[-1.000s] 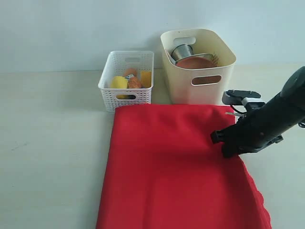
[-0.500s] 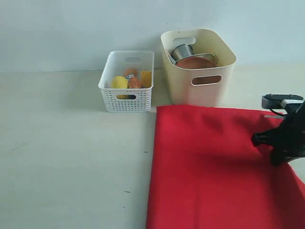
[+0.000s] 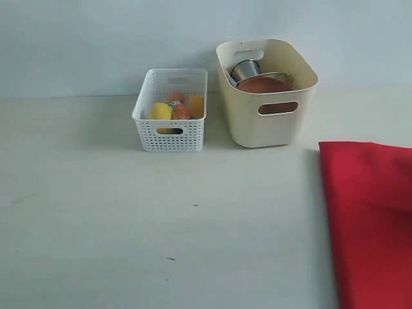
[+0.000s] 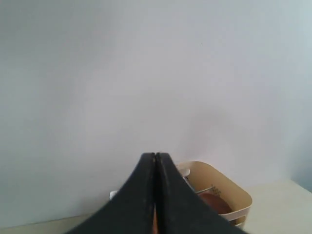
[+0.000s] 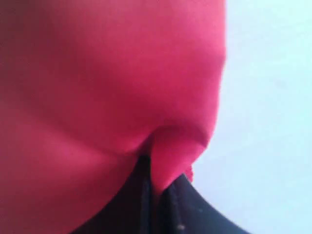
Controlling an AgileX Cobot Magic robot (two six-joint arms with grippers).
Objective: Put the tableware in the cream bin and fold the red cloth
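Observation:
The red cloth (image 3: 370, 219) lies at the right edge of the exterior view, partly out of frame. My right gripper (image 5: 158, 183) is shut on a pinched fold of the red cloth (image 5: 107, 87), which fills its wrist view. The cream bin (image 3: 267, 93) stands at the back and holds the steel cup (image 3: 245, 69) and the brown plate (image 3: 264, 85). My left gripper (image 4: 155, 161) is shut with nothing in it, raised, with the cream bin (image 4: 222, 192) behind it. Neither arm shows in the exterior view. Bowl, chopsticks, spoon and knife are hidden.
A white perforated basket (image 3: 171, 111) with yellow and orange food items stands left of the cream bin. The pale tabletop (image 3: 129, 225) stretches left and forward. A plain wall rises behind the bins.
The right arm has dragged the red cloth far to the right, from the table's middle to the right edge, and has left the exterior view.

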